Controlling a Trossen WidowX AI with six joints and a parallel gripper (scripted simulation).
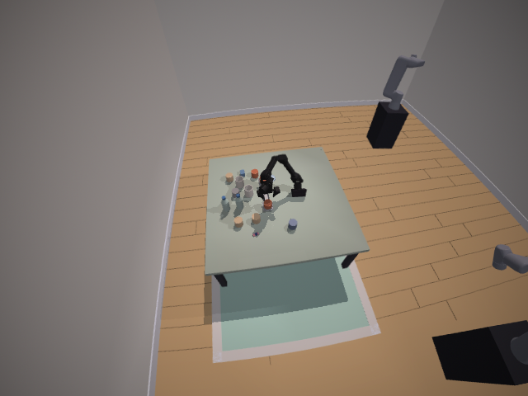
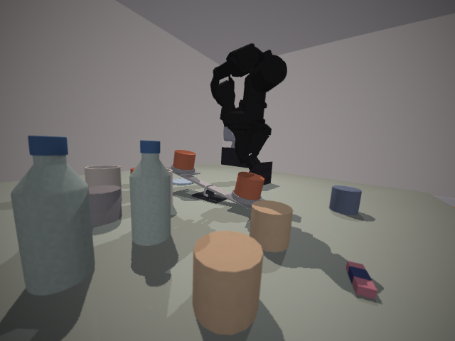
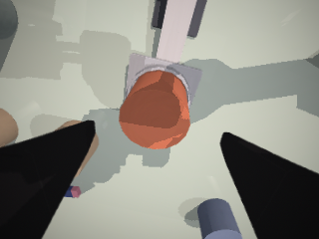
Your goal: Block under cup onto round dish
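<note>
Two orange cups on the balance (image 2: 205, 187): near cup (image 2: 249, 185) sits on the low end, far cup (image 2: 183, 159) on the raised end. Low end reads as the heavier side, so my call is the block is under the near cup; it's hidden, can't confirm.

My gripper (image 3: 159, 130) is spread wide with nothing in it, pointing down over the near cup. In the wrist view the cup sits between my two fingers, a bit toward the top of the view rather than dead centre.

How I'd do this step well:
- Nudge so the cup is centred between the fingers before descending; both pads should land on the wall together so nothing gets shoved sideways.
- Come straight down. The beam is tilted, so the cup leans slightly; grip around mid-height, not at the rim.
- Close gently, then lift vertically. Any sideways drag rocks the beam and could disturb the far cup, which ends the run.
- Expect the beam to swing when the weight comes off; lift slowly.
- Watch the tan cylinder (image 2: 271, 224) just beside the low end, it's close to my finger path.

Round dish (image 2: 182, 181) looks to be the pale blue disc beside the far end. Park the lifted cup well away from it.
</note>
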